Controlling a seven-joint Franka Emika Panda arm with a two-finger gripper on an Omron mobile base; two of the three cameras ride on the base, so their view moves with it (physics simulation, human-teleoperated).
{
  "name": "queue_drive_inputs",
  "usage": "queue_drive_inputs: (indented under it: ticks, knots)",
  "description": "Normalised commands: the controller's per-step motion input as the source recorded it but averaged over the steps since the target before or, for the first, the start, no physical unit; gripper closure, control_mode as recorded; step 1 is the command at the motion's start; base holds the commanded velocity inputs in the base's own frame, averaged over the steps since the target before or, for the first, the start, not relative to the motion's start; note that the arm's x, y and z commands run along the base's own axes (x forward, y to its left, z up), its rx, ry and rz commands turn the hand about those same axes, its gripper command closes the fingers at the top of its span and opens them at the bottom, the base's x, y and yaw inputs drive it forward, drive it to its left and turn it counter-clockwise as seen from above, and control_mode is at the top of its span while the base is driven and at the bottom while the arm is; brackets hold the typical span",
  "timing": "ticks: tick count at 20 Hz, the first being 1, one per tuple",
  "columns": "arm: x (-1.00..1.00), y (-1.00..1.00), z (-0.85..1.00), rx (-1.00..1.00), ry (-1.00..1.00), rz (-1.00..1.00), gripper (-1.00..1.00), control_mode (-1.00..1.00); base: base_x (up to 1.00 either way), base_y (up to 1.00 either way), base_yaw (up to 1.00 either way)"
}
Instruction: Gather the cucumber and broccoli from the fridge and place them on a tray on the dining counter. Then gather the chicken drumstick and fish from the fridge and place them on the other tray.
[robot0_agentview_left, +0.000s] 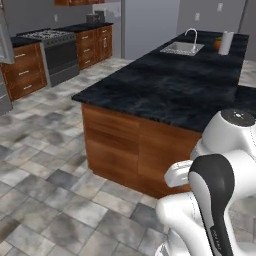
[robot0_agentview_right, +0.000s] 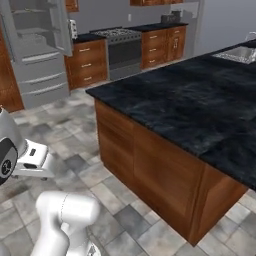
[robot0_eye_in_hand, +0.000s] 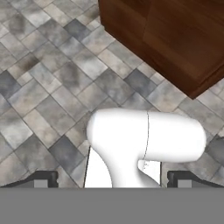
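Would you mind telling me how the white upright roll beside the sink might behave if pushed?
The white roll stands tall and narrow on the black counter, so it would probably tip. Being cylindrical, it might then roll.

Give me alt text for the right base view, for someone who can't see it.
A long black stone dining counter on brown wooden cabinetry runs from the right foreground into a tiled kitchen. At the far left stands the grey steel fridge with a door open, beside wooden drawers and a stove; a sink is set in the counter's far end.
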Motion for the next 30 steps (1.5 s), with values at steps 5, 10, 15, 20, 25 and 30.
queue_drive_inputs:
  ticks: [5,10,15,20,25,30]
  knots:
    - [0.00,0.00,0.00,0.00,0.00,0.00,-1.00,1.00,0.64,1.00,-0.09]
    - [0.00,0.00,0.00,0.00,0.00,0.00,-1.00,1.00,0.68,1.00,-0.08]
    - [0.00,0.00,0.00,0.00,0.00,0.00,-1.00,1.00,0.74,1.00,-0.07]
    - [0.00,0.00,0.00,0.00,0.00,0.00,-1.00,1.00,0.81,1.00,-0.05]
    - [0.00,0.00,0.00,0.00,0.00,0.00,-1.00,1.00,0.92,0.96,-0.01]
    - [0.00,0.00,0.00,0.00,0.00,0.00,-1.00,1.00,0.99,0.65,0.01]
